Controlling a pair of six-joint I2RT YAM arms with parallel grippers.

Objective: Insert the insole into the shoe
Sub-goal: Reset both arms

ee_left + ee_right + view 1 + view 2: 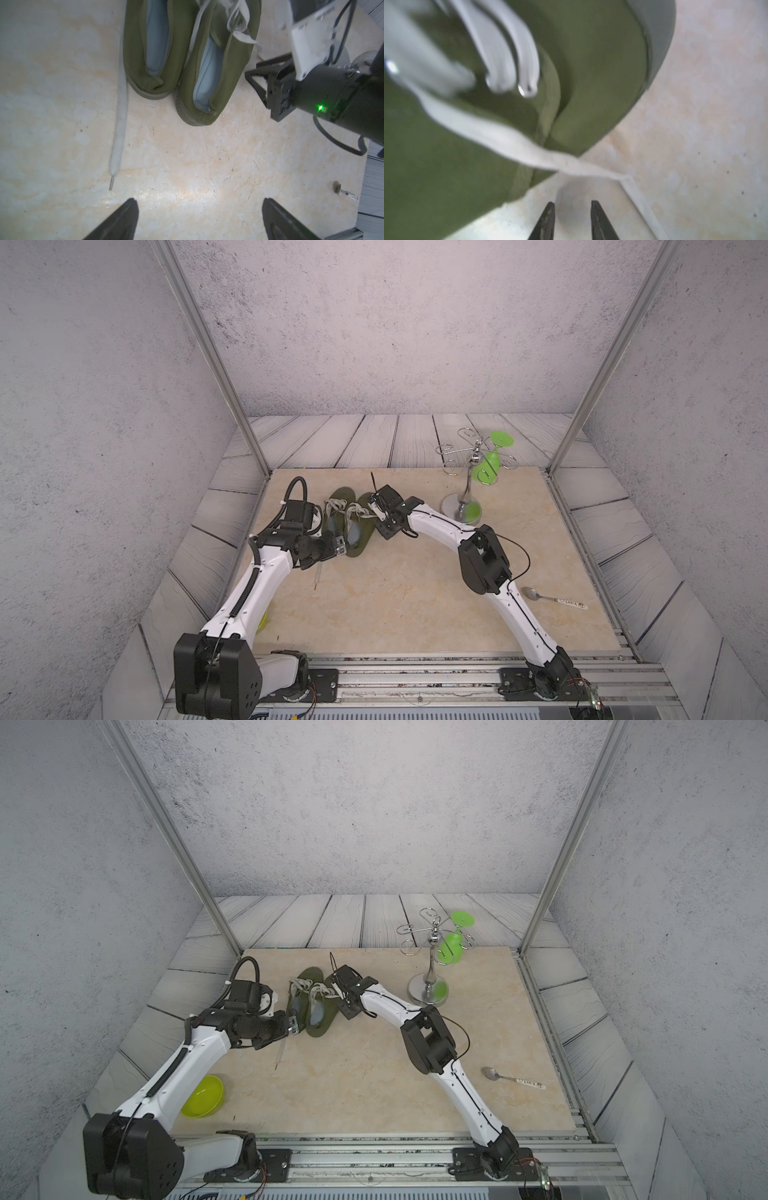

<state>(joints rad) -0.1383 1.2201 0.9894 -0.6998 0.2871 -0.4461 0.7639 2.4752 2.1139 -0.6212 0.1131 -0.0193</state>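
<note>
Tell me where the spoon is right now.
In both top views the spoon lies flat at the right of the table, just outside the elbow of the right arm and nearer the robot's base than the metal glass rack.

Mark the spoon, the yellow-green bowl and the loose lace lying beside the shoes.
Spoon [491, 1073]: in a top view, on its scoop.
Bowl [203, 1096]: in a top view, on its bare inside.
Lace [121, 108]: left wrist view, midway along the strand.
</note>
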